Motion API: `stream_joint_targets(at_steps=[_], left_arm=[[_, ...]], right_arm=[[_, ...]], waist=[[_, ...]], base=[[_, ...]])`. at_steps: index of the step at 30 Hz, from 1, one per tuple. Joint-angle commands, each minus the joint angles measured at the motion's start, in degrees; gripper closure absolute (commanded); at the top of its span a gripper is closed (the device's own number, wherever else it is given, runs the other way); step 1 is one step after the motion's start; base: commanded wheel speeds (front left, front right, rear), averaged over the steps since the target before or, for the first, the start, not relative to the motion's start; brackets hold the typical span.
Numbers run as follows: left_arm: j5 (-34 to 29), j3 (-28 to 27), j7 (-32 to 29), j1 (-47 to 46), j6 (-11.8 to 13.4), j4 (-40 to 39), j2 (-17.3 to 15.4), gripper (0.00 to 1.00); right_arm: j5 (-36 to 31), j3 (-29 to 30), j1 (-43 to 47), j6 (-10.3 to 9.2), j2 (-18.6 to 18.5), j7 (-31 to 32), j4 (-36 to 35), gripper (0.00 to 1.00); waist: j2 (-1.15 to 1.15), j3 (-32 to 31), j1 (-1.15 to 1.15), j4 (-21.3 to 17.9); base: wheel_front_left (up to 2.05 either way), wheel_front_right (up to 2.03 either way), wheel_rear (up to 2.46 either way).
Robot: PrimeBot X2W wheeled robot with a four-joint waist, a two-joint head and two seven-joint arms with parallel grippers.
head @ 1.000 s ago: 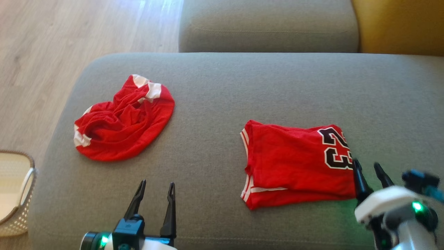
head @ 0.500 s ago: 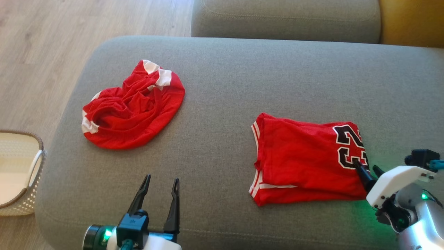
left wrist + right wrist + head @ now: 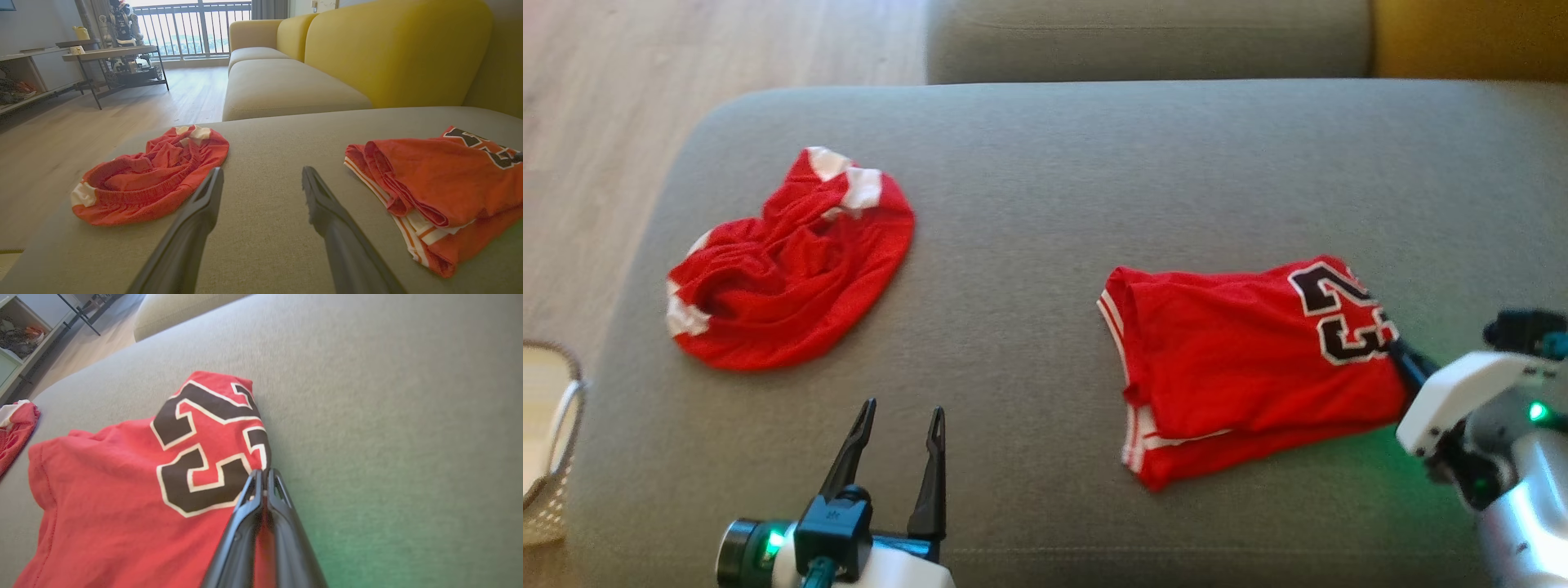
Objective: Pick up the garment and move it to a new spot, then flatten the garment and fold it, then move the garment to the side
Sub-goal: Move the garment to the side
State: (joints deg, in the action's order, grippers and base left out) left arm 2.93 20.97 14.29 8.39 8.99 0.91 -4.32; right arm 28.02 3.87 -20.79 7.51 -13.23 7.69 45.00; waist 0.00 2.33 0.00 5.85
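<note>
Right gripper [image 3: 264, 473] was clamped shut on the folded jersey [image 3: 102, 490], pinching its edge right beside the black "23", with a sliver of red cloth squeezed between the two fingers. Meanwhile the left gripper [image 3: 904, 408] had its fingers spread wide with nothing in them, over the front edge of the grey seat cushion [image 3: 1029, 204]. Quick count: two grippers, two red garments, one basket. The folded jersey lay on the right part of the cushion, closer to the front edge than the back, with its white-striped hem facing the middle. The other piece, a crumpled red garment [image 3: 784, 278] with white trim, was bunched up near the cushion's left edge, well apart from the jersey. A woven basket [image 3: 551, 457] sat on the wood floor [image 3: 596, 122] off the front left corner, cut off by the frame. As for what each camera added: the head view gave both arms and the basket together. The left wrist view looked low across the cushion, so you could see the jersey's folded layers stacked on each other, plus a yellow backrest [image 3: 392, 53], a metal-framed table [image 3: 110, 53] and a balcony railing [image 3: 192, 24] further back. The right wrist view gave the close-up of the pinch and the number, with a corner of the crumpled garment at its left edge.
</note>
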Motion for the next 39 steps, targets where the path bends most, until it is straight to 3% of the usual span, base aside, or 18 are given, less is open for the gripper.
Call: stream_joint_targets(at_steps=[1, 9, 18, 26, 31, 32, 34, 35, 36, 39], left_arm=[[-0.8, -2.0, 0.7, -3.0, -0.2, -2.3, 0.7, 0.00], [-1.3, -1.7, 0.7, -3.9, -1.1, -2.7, 0.7, 0.00], [-2.2, -1.4, 0.7, -5.3, -1.6, -2.9, 0.2, 0.00], [-2.5, -1.2, 0.7, -6.4, -1.9, -2.8, -0.5, 0.00], [-2.6, -0.9, 0.7, -6.8, -2.0, -2.6, -0.8, 0.00], [-2.6, -0.9, 0.7, -6.8, -2.0, -2.6, -0.8, 0.00], [-2.7, -0.8, 0.7, -7.1, -2.0, -2.5, -0.9, 0.00], [-2.7, -0.8, 0.7, -7.1, -2.0, -2.5, -0.9, 0.00], [-2.7, -0.7, 0.7, -7.3, -2.1, -2.4, -1.0, 0.00], [-2.7, -0.6, 0.7, -7.7, -2.1, -2.0, -1.0, 0.00]], right_arm=[[-0.8, -1.4, -3.3, -0.02, -2.3, -0.9, -2.0, 1.00], [-7.1, -1.3, -8.3, -0.02, -8.3, -3.2, -2.5, 1.00], [-11.6, 2.5, -13.0, -0.02, -12.1, -5.0, -2.3, 1.00], [-17.7, 10.0, -14.6, -0.02, -13.0, -8.1, -0.5, 1.00], [-23.5, 15.4, -14.8, -0.02, -11.3, -9.2, -0.5, 1.00], [-24.7, 16.6, -14.9, -0.02, -10.8, -9.2, -0.6, 0.96], [-26.8, 18.5, -15.1, -0.02, -9.9, -9.3, -0.6, 0.46], [-26.8, 18.5, -15.1, -0.02, -9.9, -9.3, -0.6, 0.46], [-28.0, 19.5, -15.2, -0.02, -9.6, -9.3, -0.7, 0.00], [-32.1, 22.4, -15.2, -0.02, -8.3, -9.8, -1.7, 0.00]], waist=[[0.00, 0.3, 0.00, -2.0], [0.00, 1.7, 0.00, -8.5], [0.00, 4.4, 0.00, -12.8], [0.00, 6.1, 0.00, -14.5], [0.00, 6.8, 0.00, -15.2], [0.00, 6.9, 0.00, -15.3], [0.00, 7.2, 0.00, -15.3], [0.00, 7.2, 0.00, -15.3], [0.00, 7.3, 0.00, -15.3], [0.00, 7.3, 0.00, -15.2]], base=[[0.00, 0.00, 0.00], [0.00, 0.00, 0.00], [0.00, 0.00, 0.00], [0.00, 0.00, 0.00], [0.00, 0.00, 0.00], [0.00, 0.00, 0.00], [0.00, 0.00, 0.00], [0.00, 0.00, 0.00], [0.00, 0.00, 0.00], [0.00, 0.00, 0.00]])
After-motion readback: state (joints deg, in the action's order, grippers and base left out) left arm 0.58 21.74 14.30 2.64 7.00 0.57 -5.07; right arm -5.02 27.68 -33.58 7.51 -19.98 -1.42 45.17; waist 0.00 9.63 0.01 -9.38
